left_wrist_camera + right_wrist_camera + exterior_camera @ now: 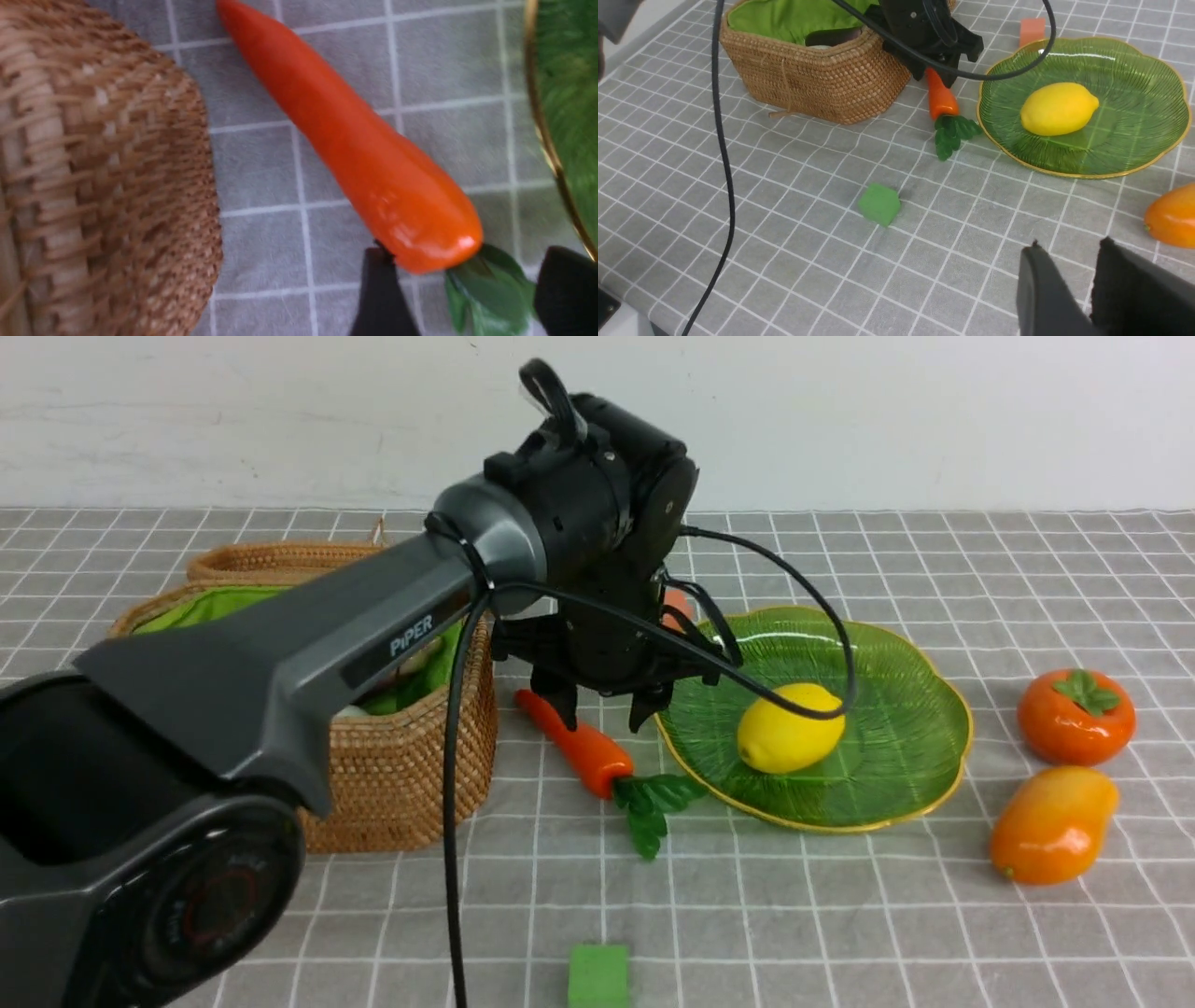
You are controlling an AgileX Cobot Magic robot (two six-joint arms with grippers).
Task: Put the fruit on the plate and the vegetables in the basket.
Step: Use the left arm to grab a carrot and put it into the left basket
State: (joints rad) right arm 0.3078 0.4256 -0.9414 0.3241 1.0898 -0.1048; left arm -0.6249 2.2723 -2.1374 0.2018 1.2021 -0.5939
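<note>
The orange carrot lies on the cloth between the wicker basket and the green plate. My left gripper hangs low over the carrot, open. In the left wrist view one fingertip hovers near the carrot's thick end; the leaves fill the gap to the other. The lemon rests on the plate. The persimmon and mango sit on the cloth at right. A dark eggplant shows inside the basket. My right gripper hovers near the mango, slightly open and empty.
A green cube lies near the front edge. A small orange cube sits behind the plate. The left arm's black cable hangs down across the front of the basket.
</note>
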